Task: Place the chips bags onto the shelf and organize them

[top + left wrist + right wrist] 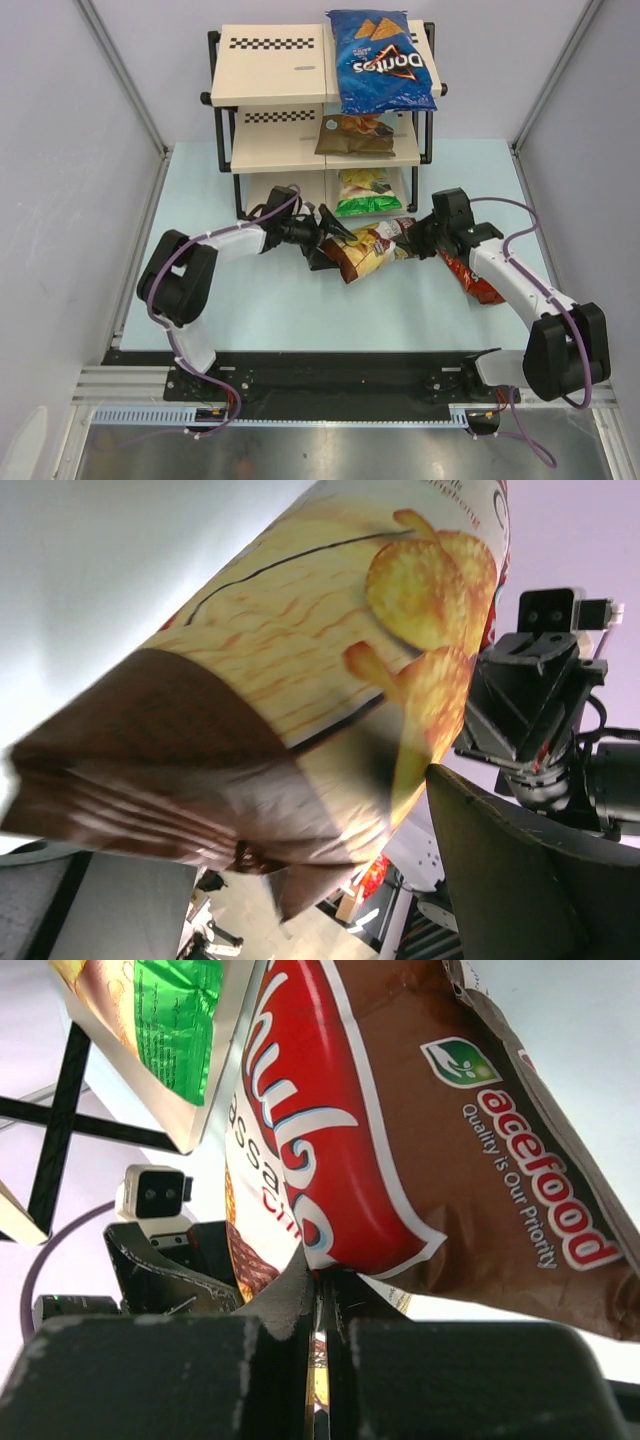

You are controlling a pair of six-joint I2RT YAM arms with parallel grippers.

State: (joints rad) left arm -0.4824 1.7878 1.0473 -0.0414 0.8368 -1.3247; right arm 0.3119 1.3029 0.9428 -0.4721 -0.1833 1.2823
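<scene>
While the small brown-red Chuba bag [365, 252] sits just in front of the shelf's [270, 75] lowest tier, it lies between the two grippers. The right gripper [320, 1295] is pressed together, pinching the bag's edge. At the opposite end, the left gripper [330, 245] is spread wide beside the bag's brown end.
</scene>
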